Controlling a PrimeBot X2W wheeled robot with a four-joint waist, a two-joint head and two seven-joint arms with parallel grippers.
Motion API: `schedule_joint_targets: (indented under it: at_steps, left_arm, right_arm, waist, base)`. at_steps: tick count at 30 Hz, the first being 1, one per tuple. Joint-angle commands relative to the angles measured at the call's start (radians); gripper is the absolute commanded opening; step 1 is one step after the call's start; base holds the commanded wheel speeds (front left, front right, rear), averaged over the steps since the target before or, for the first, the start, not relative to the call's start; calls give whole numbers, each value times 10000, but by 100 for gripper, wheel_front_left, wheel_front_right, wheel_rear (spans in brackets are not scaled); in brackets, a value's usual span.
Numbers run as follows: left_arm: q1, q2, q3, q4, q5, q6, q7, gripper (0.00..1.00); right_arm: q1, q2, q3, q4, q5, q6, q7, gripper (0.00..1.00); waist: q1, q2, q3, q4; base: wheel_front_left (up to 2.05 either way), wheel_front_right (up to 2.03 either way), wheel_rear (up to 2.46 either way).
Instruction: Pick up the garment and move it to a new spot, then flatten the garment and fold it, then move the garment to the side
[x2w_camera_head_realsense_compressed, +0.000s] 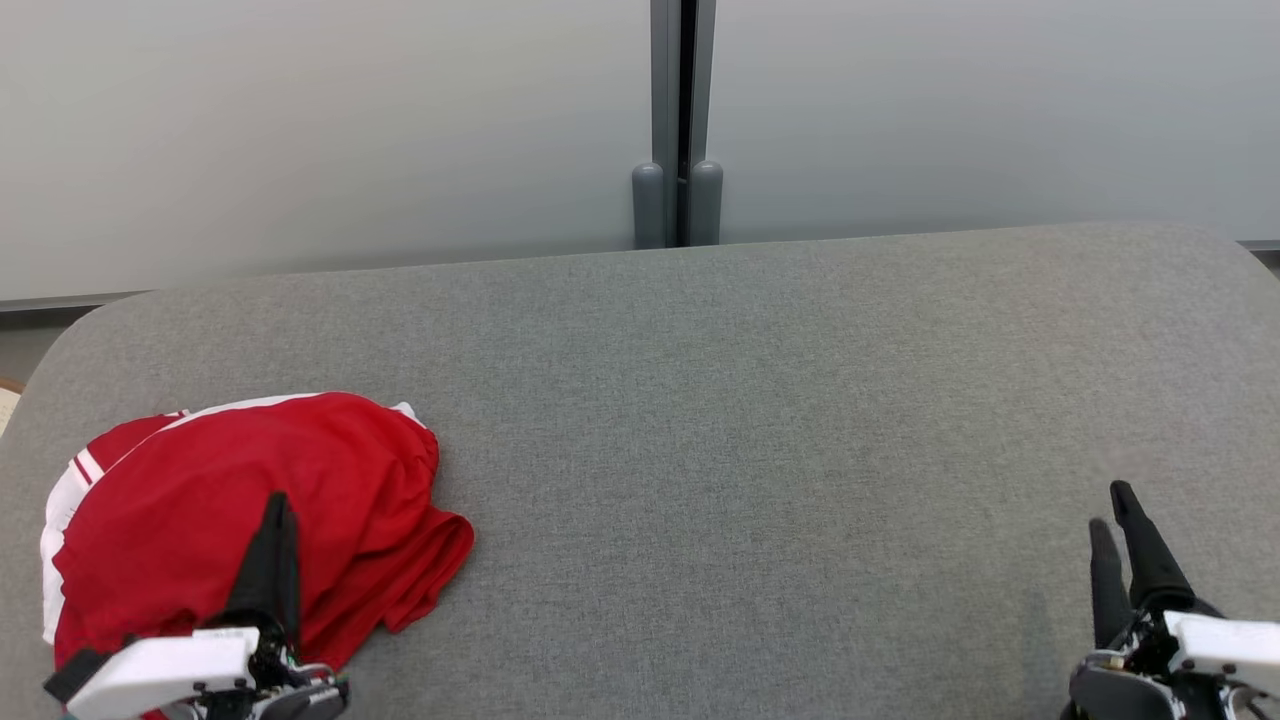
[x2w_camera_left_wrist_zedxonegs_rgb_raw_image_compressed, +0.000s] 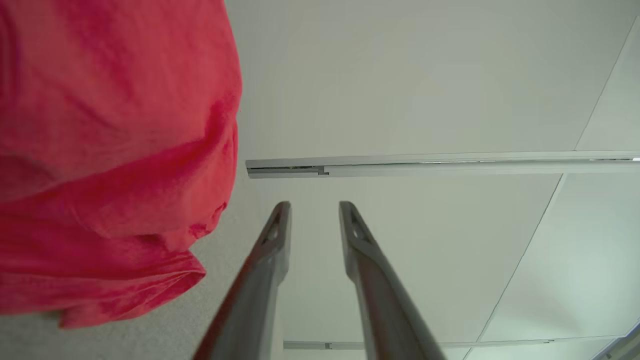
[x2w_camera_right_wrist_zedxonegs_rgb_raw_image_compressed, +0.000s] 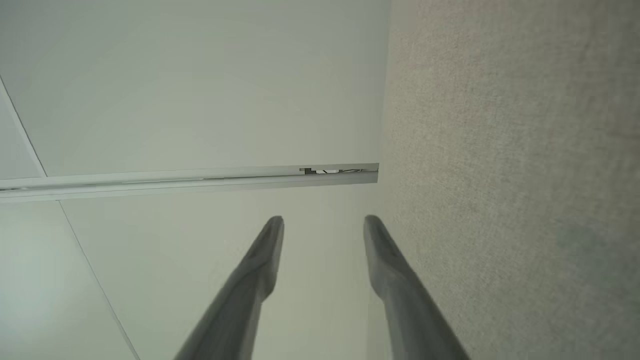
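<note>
The right gripper (x2w_camera_right_wrist_zedxonegs_rgb_raw_image_compressed: 324, 221) rises from 6 o'clock, its two dark fingers (x2w_camera_right_wrist_zedxonegs_rgb_raw_image_compressed: 250, 287) spread apart with nothing between them (only pale background shows in the gap). From 12 round to 5 o'clock lies a grey fabric surface (x2w_camera_right_wrist_zedxonegs_rgb_raw_image_compressed: 510, 175), and the finger at 5 o'clock overlaps its edge. The rest, from 7 to 12 o'clock, is a pale wall (x2w_camera_right_wrist_zedxonegs_rgb_raw_image_compressed: 200, 85). A light rail (x2w_camera_right_wrist_zedxonegs_rgb_raw_image_compressed: 190, 181) crosses it from 9 o'clock and ends at the fabric's edge. A thin seam (x2w_camera_right_wrist_zedxonegs_rgb_raw_image_compressed: 24, 132) slants down the wall from 10 towards 7 o'clock.
</note>
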Motion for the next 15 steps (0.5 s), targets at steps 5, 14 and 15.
schedule_joint_targets:
  at_steps: [5,14,15]
  left_arm:
    - [-2,18,-59,-239,31,-2,-284,100]
    - [47,38,71,-524,319,-4,-720,100]
    - [46,40,122,-555,387,-5,-764,100]
  right_arm:
    - [-34,-14,194,-184,-307,0,-285,100]
    - [-107,-28,305,-412,-1394,0,-723,100]
    - [-119,-29,288,-471,-1567,0,-768,100]
  waist:
    - [0,0,5,-12]
    - [0,0,12,-44]
    - [0,0,15,-47]
  base:
    - [0,0,0]
    - [0,0,0]
    - [0,0,0]
